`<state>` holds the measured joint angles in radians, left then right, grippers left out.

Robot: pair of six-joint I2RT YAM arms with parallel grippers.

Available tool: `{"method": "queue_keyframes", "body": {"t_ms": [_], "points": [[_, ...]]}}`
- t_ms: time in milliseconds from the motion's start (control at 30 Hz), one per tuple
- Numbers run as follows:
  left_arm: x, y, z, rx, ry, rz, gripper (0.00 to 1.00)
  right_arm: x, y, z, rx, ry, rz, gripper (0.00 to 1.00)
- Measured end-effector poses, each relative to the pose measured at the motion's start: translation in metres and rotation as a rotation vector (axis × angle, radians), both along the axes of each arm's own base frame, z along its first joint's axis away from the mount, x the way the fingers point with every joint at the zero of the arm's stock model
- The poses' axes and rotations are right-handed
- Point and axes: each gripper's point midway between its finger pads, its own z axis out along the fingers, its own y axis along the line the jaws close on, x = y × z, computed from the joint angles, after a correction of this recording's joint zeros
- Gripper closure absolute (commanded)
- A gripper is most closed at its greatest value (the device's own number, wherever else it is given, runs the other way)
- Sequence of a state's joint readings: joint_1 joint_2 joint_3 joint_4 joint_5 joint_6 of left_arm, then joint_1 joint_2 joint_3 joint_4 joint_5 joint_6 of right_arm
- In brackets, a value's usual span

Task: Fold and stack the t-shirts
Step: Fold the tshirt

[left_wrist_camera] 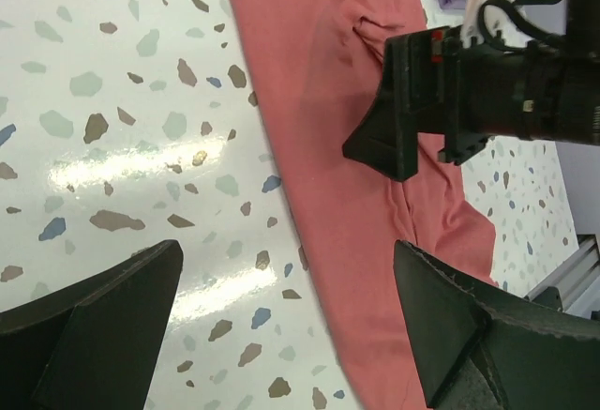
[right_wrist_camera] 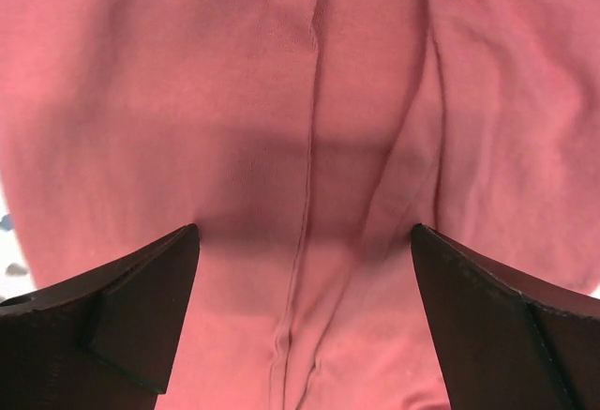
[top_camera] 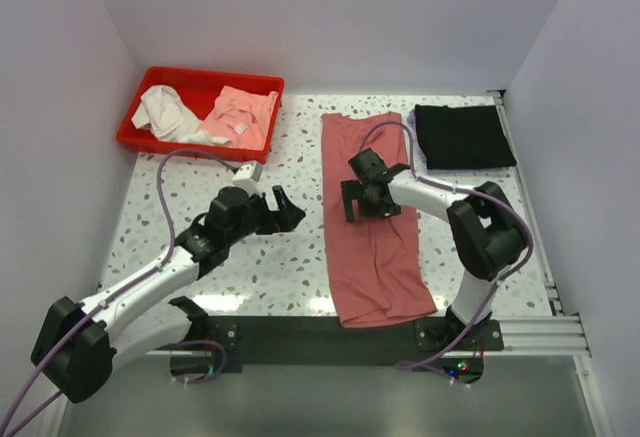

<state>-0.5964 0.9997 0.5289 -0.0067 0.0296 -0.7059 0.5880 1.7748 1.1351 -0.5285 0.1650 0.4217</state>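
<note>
Three t-shirts lie on the speckled table (top_camera: 280,267), a purple one mostly hidden under the black one. The dusty rose-red t-shirt (top_camera: 375,247) is folded into a long narrow strip that runs from the upper middle of the top view down to the table's near edge, right of centre. The black t-shirt (top_camera: 463,137) sits folded into a neat rectangle at the upper right, just beside the strip's far end. No print or lettering shows on any shirt.

One red bin (top_camera: 200,75) stands at the upper left and holds a crumpled white garment (top_camera: 165,112) and a pink garment (top_camera: 240,112). A small pale tag (top_camera: 241,128) on the pink one is too small to read.

Both arms are in view, one gripper on each. The right gripper (top_camera: 360,212) hangs over the middle of the rose-red strip with its jaws spread wide and nothing between them. Its wrist view shows a seam and soft creases in the cloth between the two black fingers (right_wrist_camera: 122,307), with a shadow band across the fabric. Whether the tips touch the cloth cannot be told.

The left gripper (top_camera: 290,207) is also spread wide and holds nothing. It is left of centre in the top view, over bare table just beside the strip's left edge, and points toward it. Its wrist view shows that edge crossing between its fingers.

Purple cables (top_camera: 165,197) loop from both arms.
</note>
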Motion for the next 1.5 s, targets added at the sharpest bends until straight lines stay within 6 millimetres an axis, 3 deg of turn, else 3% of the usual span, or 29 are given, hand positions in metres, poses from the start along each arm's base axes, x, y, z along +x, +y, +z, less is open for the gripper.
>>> {"method": "queue_keyframes", "body": {"t_ms": [100,367,833,1000,1200,1333,1433,1500], "points": [[0.000,0.001,0.004,-0.014,-0.004,0.010,0.00,0.000,0.001,-0.012,-0.008,0.022,-0.004,0.01],[0.004,0.004,-0.002,0.022,0.025,0.036,0.00,0.025,0.020,-0.011,0.021,0.004,-0.037,0.01],[0.016,0.027,0.008,0.122,0.012,0.150,0.00,0.112,0.076,-0.004,0.083,-0.071,-0.149,0.01],[0.015,0.036,0.007,0.156,0.016,0.177,0.00,0.133,0.089,-0.003,0.091,-0.094,-0.175,0.01],[0.008,0.033,0.004,0.154,0.040,0.142,0.00,0.133,0.092,0.000,0.123,-0.103,-0.183,0.01],[-0.007,0.014,-0.011,0.086,0.072,0.043,0.00,0.122,0.096,0.006,0.162,-0.076,-0.160,0.01],[-0.032,-0.003,-0.035,0.048,0.140,-0.061,0.00,0.110,0.098,0.025,0.203,-0.068,-0.136,0.01],[-0.049,-0.012,-0.051,0.040,0.199,-0.122,0.00,0.102,0.096,0.055,0.242,-0.103,-0.125,0.01]]}}
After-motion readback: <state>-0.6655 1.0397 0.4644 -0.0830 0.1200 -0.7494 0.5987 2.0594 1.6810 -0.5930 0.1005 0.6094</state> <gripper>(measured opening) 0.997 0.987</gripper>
